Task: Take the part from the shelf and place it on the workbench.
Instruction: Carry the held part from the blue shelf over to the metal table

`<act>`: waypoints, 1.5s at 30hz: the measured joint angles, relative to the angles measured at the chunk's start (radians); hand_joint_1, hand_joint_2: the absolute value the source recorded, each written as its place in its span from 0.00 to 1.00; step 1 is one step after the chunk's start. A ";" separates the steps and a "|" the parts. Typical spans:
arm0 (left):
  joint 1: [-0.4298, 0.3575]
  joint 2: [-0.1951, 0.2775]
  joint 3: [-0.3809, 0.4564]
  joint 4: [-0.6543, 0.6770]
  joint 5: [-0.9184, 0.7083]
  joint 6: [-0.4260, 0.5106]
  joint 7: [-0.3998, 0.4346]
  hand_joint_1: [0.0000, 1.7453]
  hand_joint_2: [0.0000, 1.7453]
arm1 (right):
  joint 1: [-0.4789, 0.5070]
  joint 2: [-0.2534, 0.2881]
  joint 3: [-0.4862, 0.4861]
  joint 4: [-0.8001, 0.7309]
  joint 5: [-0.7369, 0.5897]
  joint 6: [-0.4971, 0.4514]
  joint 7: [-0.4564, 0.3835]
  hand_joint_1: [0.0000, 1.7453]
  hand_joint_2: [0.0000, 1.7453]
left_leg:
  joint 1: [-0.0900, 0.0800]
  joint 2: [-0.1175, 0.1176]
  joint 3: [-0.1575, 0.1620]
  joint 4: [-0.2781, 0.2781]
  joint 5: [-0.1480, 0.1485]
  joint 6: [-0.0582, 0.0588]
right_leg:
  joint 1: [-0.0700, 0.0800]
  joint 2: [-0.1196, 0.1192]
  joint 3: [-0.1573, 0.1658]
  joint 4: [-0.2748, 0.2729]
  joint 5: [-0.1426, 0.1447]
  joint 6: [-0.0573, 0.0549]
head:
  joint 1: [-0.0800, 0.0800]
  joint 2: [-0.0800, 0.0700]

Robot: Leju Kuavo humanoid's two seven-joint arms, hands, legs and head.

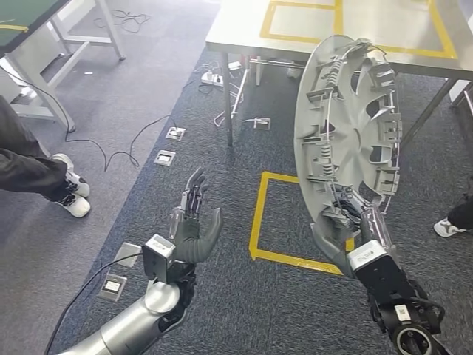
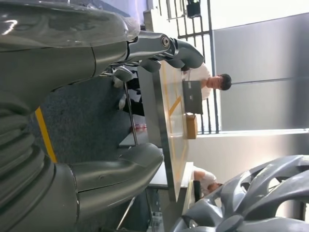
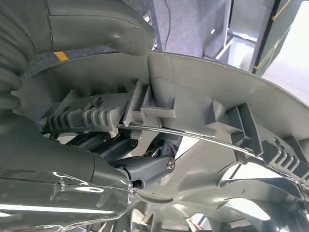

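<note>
Step in hand: carrying — the part is off the shelf and not yet set down.

Wheel cover (image 1: pixel 349 129) — one, grey plastic, held upright at its lower rim, ribbed inner face with a wire retaining ring toward the head camera; it stands just short of the workbench (image 1: pixel 245 29), overlapping its near edge in the head view.

Right hand (image 1: pixel 357 229) — fingers and thumb clamped over the cover's rim.

Left hand (image 1: pixel 195 225) — holds nothing, fingers spread, well short of the workbench.

Workbench — one, pale top marked with yellow tape.

Next move, by judgement: step closer, tip the cover flat, lower it onto the taped top, then release.
</note>
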 joint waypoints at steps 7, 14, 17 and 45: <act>-0.001 0.003 0.000 0.000 -0.004 0.000 0.009 0.00 1.00 | -0.007 0.000 0.005 0.018 -0.009 -0.002 0.002 1.00 1.00 | -0.003 -0.009 -0.012 0.008 -0.002 -0.008 | 0.006 0.012 0.057 -0.136 0.033 -0.005 | -0.005 0.000; -0.001 0.006 0.000 0.000 -0.003 0.005 0.013 0.00 1.00 | -0.008 0.000 0.009 0.030 -0.016 0.000 0.001 1.00 1.00 | -0.002 -0.009 -0.006 -0.004 0.002 -0.016 | 0.007 0.012 0.058 -0.136 0.032 -0.013 | -0.005 0.000; -0.003 0.007 0.000 0.000 0.000 0.008 0.021 0.00 1.00 | -0.009 0.000 0.009 0.040 -0.026 -0.001 -0.002 1.00 1.00 | -0.001 -0.009 -0.005 -0.005 0.002 -0.019 | 0.007 0.012 0.058 -0.136 0.032 -0.014 | -0.005 0.000; -0.029 0.007 -0.008 0.003 0.042 0.001 0.027 0.00 1.00 | -0.009 0.000 0.009 0.072 -0.041 -0.011 -0.023 1.00 1.00 | -0.002 -0.009 -0.006 -0.003 0.001 -0.017 | 0.005 0.012 0.061 -0.142 0.034 -0.013 | -0.005 0.000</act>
